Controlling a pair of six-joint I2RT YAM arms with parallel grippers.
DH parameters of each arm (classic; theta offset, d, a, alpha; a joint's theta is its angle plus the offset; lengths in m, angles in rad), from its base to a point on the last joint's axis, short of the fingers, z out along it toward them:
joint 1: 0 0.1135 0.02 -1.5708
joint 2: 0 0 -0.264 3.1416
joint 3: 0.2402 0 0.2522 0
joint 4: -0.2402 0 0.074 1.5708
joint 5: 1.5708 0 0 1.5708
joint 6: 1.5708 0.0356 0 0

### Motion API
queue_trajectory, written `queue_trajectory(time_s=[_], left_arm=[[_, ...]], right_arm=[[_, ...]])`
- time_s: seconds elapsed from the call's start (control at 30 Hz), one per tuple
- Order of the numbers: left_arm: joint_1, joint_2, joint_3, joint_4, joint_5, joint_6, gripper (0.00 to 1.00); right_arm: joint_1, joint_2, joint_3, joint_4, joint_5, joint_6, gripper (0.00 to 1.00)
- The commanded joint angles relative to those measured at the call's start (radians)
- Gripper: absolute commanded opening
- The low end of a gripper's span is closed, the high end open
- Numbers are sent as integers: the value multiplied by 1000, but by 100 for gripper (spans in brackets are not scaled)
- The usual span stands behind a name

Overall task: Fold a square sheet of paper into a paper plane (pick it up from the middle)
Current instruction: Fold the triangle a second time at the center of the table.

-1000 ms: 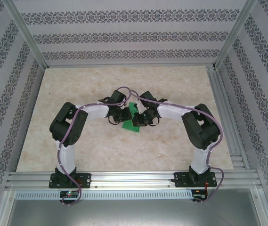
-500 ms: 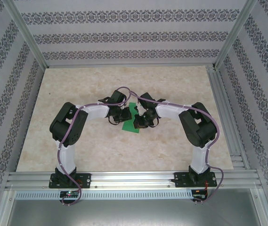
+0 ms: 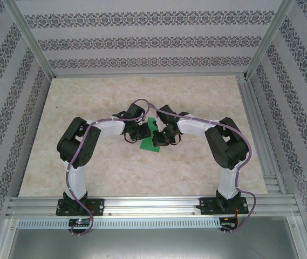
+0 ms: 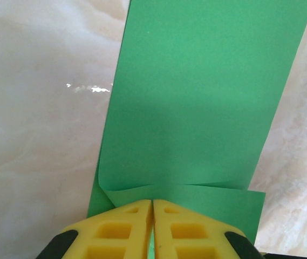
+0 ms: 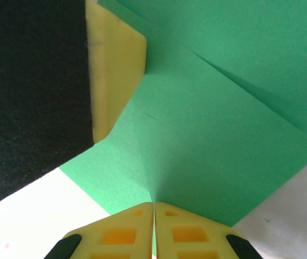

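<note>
Green, bright and plain, the square sheet of paper (image 3: 150,144) lies under the two grippers, on the marbled table (image 3: 88,97), and it is no flat square now. From the left wrist, a broad smooth panel (image 4: 196,97) rises away from the left gripper (image 4: 152,202), curling over in a soft bend just ahead of the fingertips, with a second layer poking out low on the right. That gripper's yellow fingers are pressed together, pinching the sheet's near edge. Over to the right wrist: the right gripper (image 5: 154,204) is clamped on the paper (image 5: 218,135) too, a faint crease fanning out from its tips and overlapping edges stepping away at upper right, while the left gripper's yellow finger (image 5: 118,65) bites the sheet just beyond. Against a second ago, the right arm has barely moved, the green patch between the grippers shows much the same, and the left arm holds its pose.
</note>
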Motion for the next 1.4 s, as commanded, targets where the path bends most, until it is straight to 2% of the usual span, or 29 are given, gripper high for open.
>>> queue_trajectory(time_s=[0.0,0.47,0.83,1.37], left_arm=[[-15,45,-17,-91,-60,-10,12],[-15,44,-20,-91,-67,-11,12],[-15,44,-24,-82,-60,-12,12],[-15,44,-28,-77,-53,-18,11]], right_arm=[[17,15,17,-27,34,-30,11],[17,35,-10,-78,97,-53,11],[24,-104,22,-50,71,-34,12],[53,27,56,8,70,23,13]])
